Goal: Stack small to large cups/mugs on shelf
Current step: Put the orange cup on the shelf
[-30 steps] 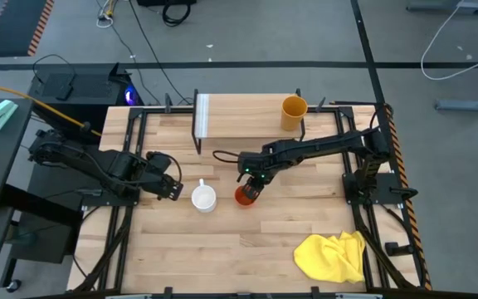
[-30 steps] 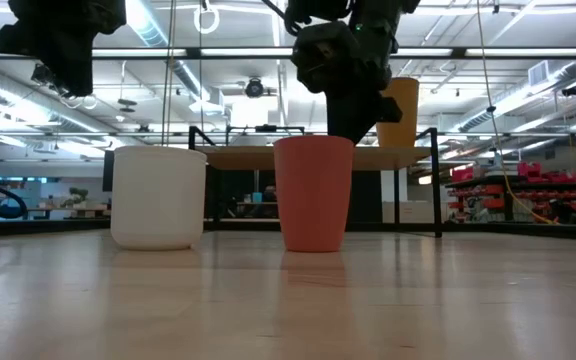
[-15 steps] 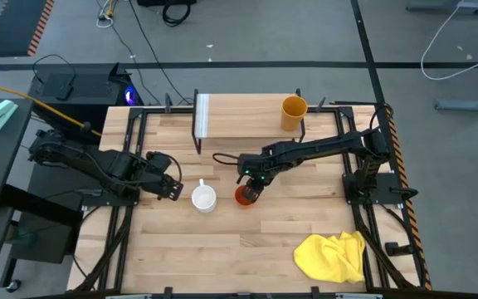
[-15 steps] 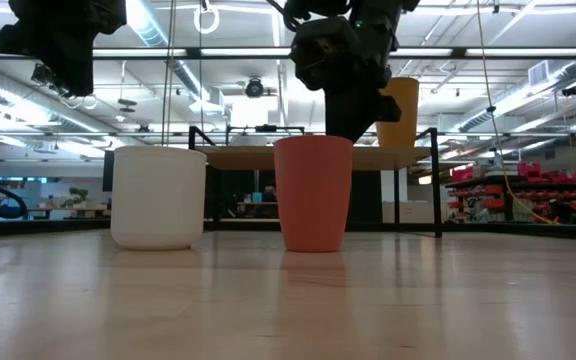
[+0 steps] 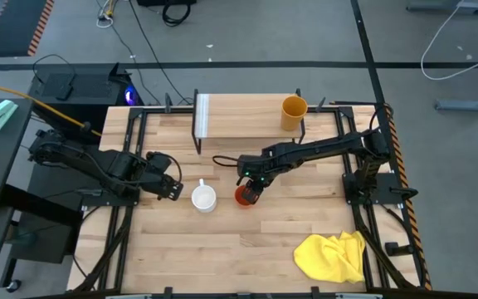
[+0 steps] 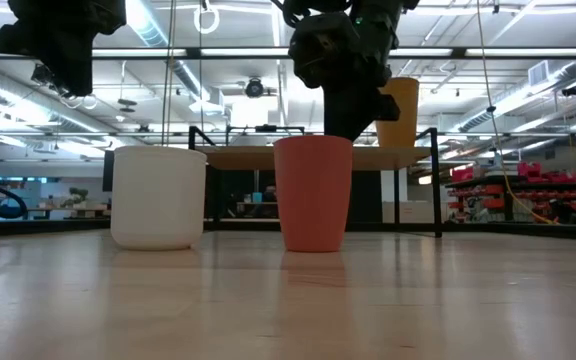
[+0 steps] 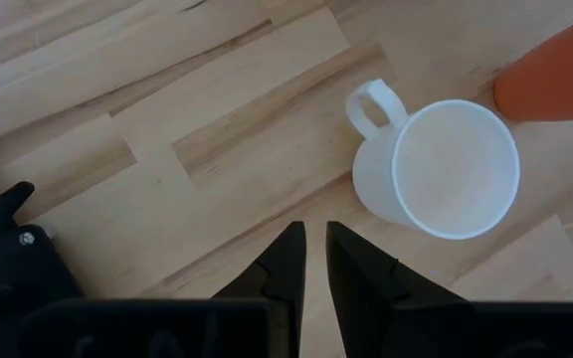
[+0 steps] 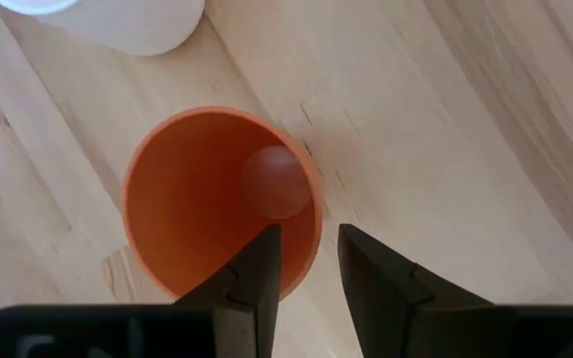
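Observation:
The orange-red cup (image 5: 243, 197) (image 6: 313, 193) stands upright on the table. My right gripper (image 5: 251, 184) (image 8: 309, 235) hangs open just above it. In the right wrist view one finger is over the cup's hollow (image 8: 217, 199) and the other is outside its rim; I see no touch. The white mug (image 5: 204, 198) (image 7: 446, 169) stands next to the cup, with its handle toward the far edge. My left gripper (image 5: 173, 187) (image 7: 309, 239) hovers left of the mug with its fingers nearly together. The yellow-orange cup (image 5: 294, 112) (image 6: 398, 110) stands on the right end of the shelf (image 5: 243, 116).
A crumpled yellow cloth (image 5: 334, 256) lies near the table's near right corner. The shelf's top board has a pale strip (image 5: 202, 116) at its left end and bare wood between that and the yellow-orange cup. Black frame rails run along both table sides.

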You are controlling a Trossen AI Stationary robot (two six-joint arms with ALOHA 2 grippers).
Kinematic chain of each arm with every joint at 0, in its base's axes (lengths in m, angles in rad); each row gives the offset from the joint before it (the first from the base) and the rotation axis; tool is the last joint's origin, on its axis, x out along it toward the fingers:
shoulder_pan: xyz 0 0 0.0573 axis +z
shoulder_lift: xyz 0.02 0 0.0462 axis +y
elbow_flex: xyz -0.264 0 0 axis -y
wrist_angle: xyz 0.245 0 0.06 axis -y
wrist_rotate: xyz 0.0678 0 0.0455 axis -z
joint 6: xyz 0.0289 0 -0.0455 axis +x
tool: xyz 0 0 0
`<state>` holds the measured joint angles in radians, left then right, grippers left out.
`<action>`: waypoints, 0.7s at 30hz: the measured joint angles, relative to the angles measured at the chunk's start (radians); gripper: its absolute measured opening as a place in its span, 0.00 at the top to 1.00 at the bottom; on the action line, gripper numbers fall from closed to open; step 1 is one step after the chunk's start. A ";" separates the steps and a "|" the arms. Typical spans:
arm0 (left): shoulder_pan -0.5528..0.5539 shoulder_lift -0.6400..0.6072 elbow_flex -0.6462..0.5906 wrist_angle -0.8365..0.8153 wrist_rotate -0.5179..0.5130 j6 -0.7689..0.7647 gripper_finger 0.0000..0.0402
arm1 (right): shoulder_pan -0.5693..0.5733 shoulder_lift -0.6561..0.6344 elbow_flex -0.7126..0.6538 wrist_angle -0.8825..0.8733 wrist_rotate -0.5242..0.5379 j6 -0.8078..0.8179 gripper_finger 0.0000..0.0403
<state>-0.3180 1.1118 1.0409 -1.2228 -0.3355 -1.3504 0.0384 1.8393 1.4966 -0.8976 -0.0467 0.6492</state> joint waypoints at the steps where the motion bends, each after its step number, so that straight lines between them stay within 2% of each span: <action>1: 0.000 0.000 0.000 0.000 0.000 0.000 0.87 | 0.003 0.000 0.000 0.000 0.001 -0.001 0.73; 10: 0.000 0.000 0.000 0.000 0.000 0.000 0.87 | 0.005 0.001 -0.075 0.065 -0.005 0.006 0.73; 21: 0.000 0.000 0.000 0.000 0.000 -0.001 0.87 | 0.003 0.001 -0.075 0.070 -0.015 0.012 0.76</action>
<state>-0.3183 1.1118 1.0409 -1.2224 -0.3355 -1.3510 0.0418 1.8404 1.4212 -0.8279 -0.0616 0.6617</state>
